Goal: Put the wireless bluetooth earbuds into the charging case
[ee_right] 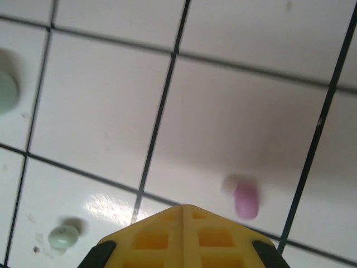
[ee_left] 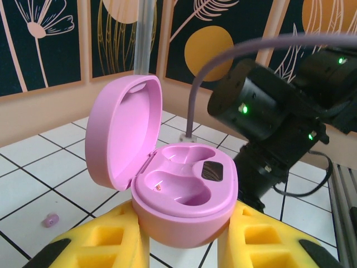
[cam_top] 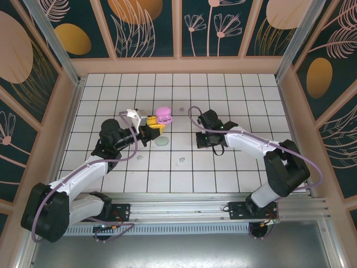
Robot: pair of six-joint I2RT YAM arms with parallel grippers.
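Left wrist view: the yellow left fingers (ee_left: 95,248) pinch the pink charging case (ee_left: 184,195) from both sides, low on its body. The case is open, with its lid standing up on the left of the hinge. Both wells inside are empty, and a dark patch sits on the flat face to the right, between them. A pale purple earbud (ee_left: 51,220) lies on the white tiled worktop (ee_left: 33,167), down to the left of the case and apart from it. The right arm (ee_left: 268,111) stands close behind the case, with green lights glowing on it.

Right wrist view: the right fingers (ee_right: 167,240) are pressed together with nothing between them, above the tiles. A pale purple earbud lies blurred just beyond their tip, a little to the right. A mint green earbud (ee_right: 63,236) lies at the lower left, well apart from the purple one.

Top view: the case is held over the middle of the worktop, left of the right fingers. A pale green disc (cam_top: 162,142) lies on the tiles just in front of it.
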